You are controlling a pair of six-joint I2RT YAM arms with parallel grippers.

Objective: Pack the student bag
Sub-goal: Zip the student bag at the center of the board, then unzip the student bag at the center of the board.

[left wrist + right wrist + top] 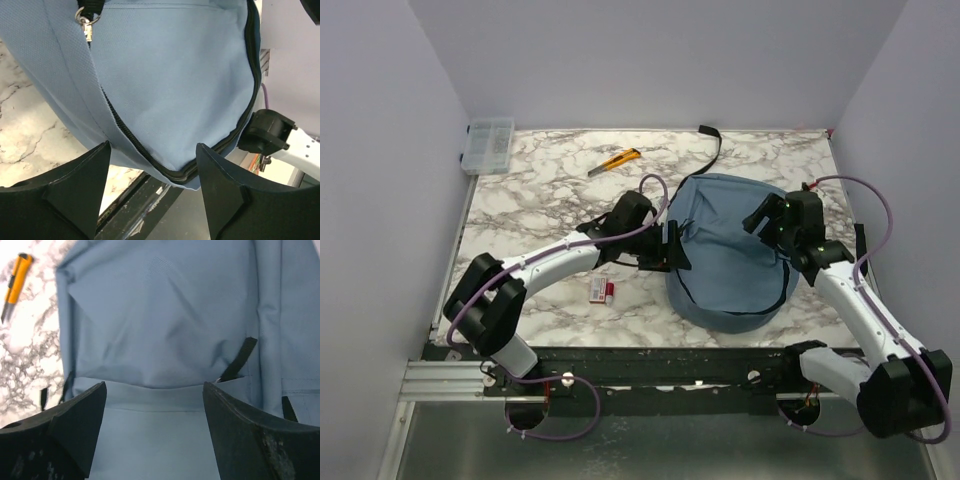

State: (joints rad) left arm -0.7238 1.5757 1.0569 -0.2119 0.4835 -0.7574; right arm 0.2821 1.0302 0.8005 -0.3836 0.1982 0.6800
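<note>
- The student bag [730,262] lies on the marble table [540,215], toward 4 o'clock from the table's middle; a dark zipper line runs along its near side;
- the left hand [670,248] is at the bag's 9 o'clock edge, fingers spread wide, gripping nothing;
- the right hand [767,215] is over the bag's 2 o'clock side, likewise spread and empty;
- an orange knife [616,161] lies apart at the bag's 11 o'clock; a clear box [488,146] sits in the table's 10 o'clock corner.
</note>
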